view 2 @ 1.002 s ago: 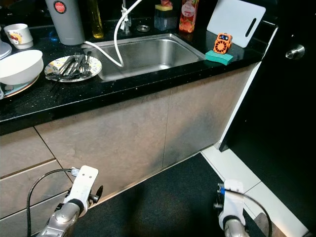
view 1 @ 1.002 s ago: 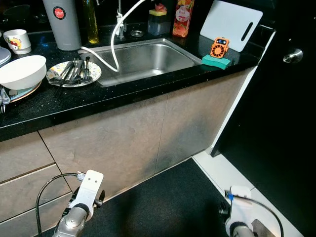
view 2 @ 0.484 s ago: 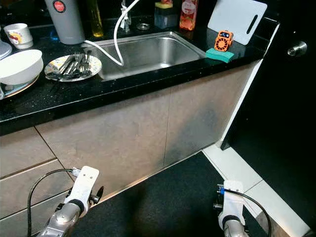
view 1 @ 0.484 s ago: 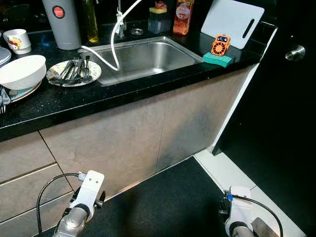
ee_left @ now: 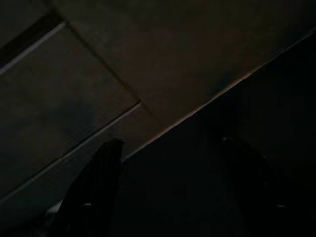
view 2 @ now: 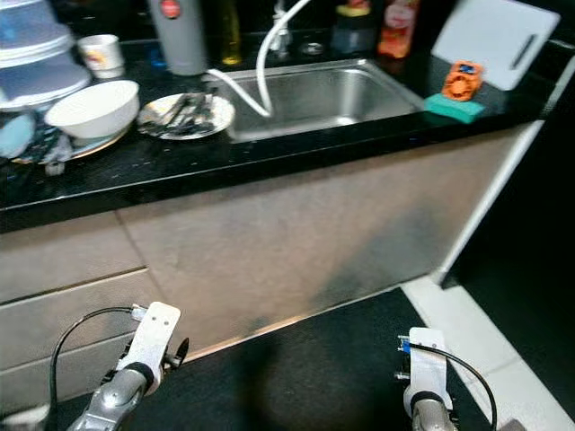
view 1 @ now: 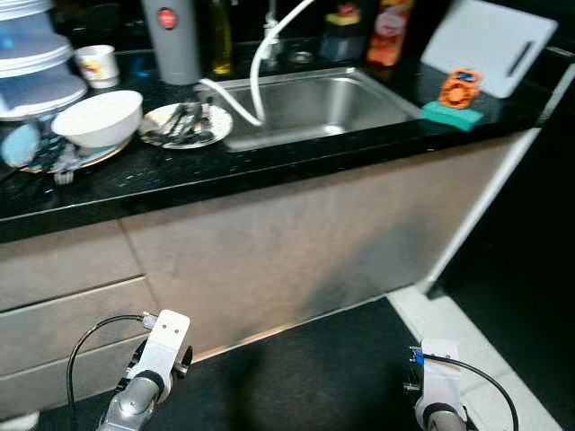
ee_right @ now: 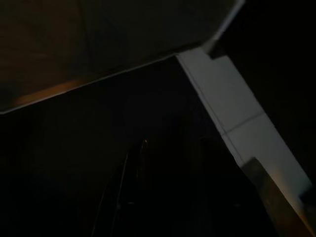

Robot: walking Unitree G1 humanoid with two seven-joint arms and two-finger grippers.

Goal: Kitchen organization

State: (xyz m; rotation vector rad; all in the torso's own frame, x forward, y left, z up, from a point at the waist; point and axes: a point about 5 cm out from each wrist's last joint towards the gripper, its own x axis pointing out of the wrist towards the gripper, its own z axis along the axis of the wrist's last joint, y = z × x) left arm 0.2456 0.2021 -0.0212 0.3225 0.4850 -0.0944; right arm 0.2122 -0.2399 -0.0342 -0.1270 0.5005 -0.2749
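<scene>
Both arms hang low by the cupboards. The left gripper [ee_left: 168, 192] is spread wide, holding nothing. The right gripper is open too, holding nothing. The white bowl [view 1: 97, 118] sits on the black counter [view 1: 269, 166] at ten o'clock, beside the plate of forks [view 1: 186, 124].

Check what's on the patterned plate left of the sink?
Patterned plate holds a pile of metal cutlery, forks at least; blur hides the count. The plate's middle is covered by them.

My two head eyes look forward and down from above, sharing the black tabletop [view 1: 269, 171], the sink [view 2: 323, 94] and the cabinet fronts [view 1: 296, 242]. Each wrist camera looks along its jaws, dim, at the cabinet base [ee_left: 163, 64] and dark floor [ee_right: 123, 148] ahead of them.
</scene>
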